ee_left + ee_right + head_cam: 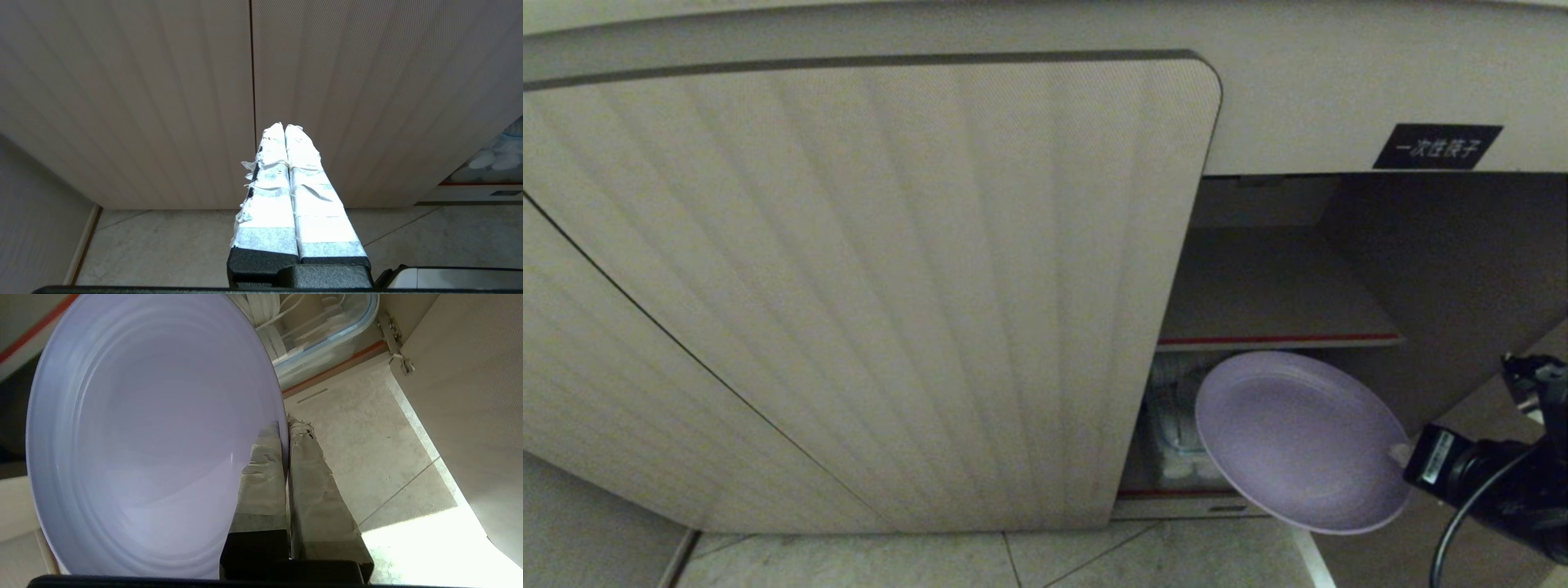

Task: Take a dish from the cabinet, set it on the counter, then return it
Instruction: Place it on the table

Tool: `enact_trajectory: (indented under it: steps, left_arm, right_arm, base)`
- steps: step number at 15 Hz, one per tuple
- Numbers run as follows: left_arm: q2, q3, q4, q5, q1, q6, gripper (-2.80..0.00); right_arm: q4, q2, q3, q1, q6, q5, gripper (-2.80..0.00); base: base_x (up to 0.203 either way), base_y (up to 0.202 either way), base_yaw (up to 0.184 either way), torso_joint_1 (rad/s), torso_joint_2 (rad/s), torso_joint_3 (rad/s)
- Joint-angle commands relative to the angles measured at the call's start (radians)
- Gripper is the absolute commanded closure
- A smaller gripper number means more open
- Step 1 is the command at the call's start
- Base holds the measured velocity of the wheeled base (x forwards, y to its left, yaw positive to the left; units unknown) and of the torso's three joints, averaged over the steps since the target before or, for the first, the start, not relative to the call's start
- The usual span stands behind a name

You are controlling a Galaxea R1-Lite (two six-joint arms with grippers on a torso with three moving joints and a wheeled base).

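The lavender dish (1303, 441) hangs tilted in front of the open right side of the beige ribbed cabinet (866, 286), just below its red-edged shelf (1278, 339). My right gripper (1401, 453) is shut on the dish's rim at its right edge. In the right wrist view the dish (147, 437) fills about the left half of the frame, its rim pinched between the taped fingers (310, 473) of the right gripper (286, 424). My left gripper (284, 127) is shut and empty, pointing at the closed doors. The counter is out of view.
A clear plastic container with white items (322, 330) sits on the cabinet's bottom level behind the dish. The open door (470, 416) stands to one side. A black label (1437, 146) is fixed above the opening. Tiled floor (1094, 559) lies below.
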Motion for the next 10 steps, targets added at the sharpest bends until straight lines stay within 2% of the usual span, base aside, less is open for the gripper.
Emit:
enact_trajectory:
  steps: [1,10]
  left_arm:
    - [0.000,0.000,0.000,0.000,0.000,0.000,0.00]
    - [0.000,0.000,0.000,0.000,0.000,0.000,0.00]
  right_arm:
    - [-0.004,-0.008,0.015,0.005,0.004,-0.001,0.00]
    - [-0.009,-0.065,0.099,0.098,0.004,-0.001,0.00]
  base:
    - [0.000,0.000,0.000,0.000,0.00,0.000]
    - [0.000,0.000,0.000,0.000,0.00,0.000]
